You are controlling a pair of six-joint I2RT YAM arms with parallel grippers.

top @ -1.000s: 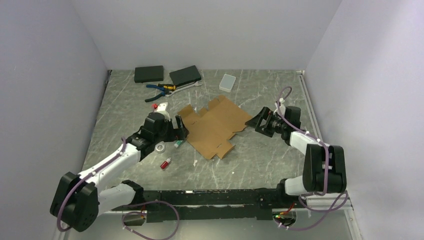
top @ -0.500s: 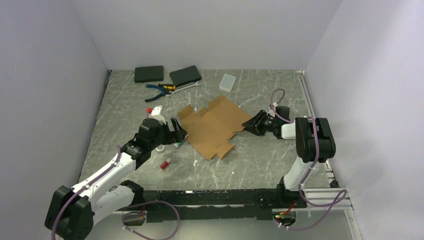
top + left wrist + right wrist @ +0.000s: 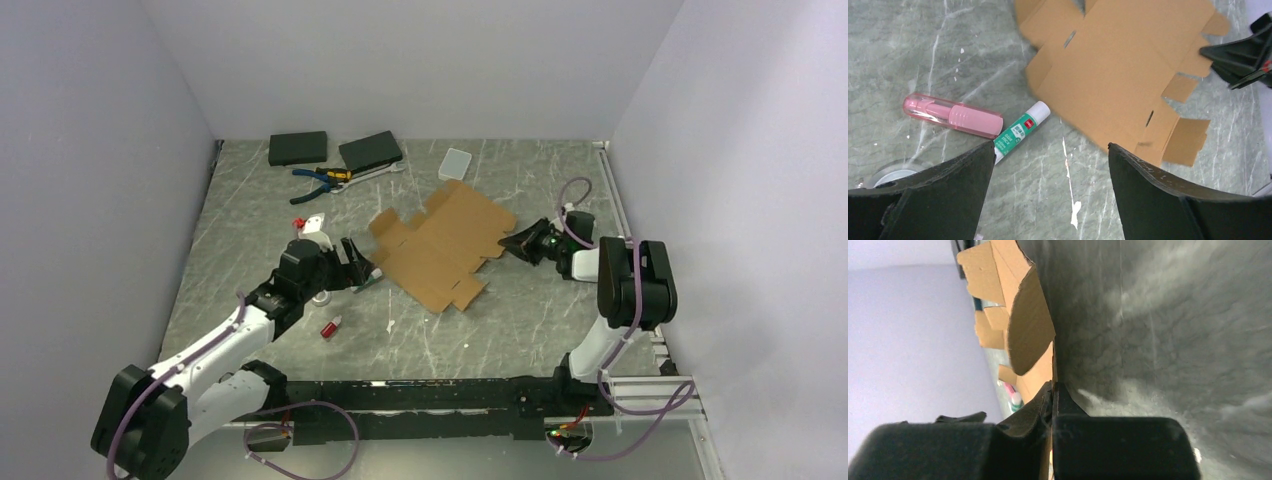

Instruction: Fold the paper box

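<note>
One paper box [image 3: 1030, 335] edge disappears inside the clamped right gripper [image 3: 1053, 389].

The paper box [image 3: 440, 245] lies flat on the table [image 3: 530, 320]. The right gripper [image 3: 512, 243] pinches its right edge; the left gripper [image 3: 357, 263], jaws apart, sits just left of it.

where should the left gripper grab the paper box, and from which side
Probably best to pinch the left edge flap of the paper box, coming in low from the left. The sheet is thin and unfolded, so only its edges offer a pinch; the right gripper is shut on the right edge, and the open left gripper faces the left one.
</note>
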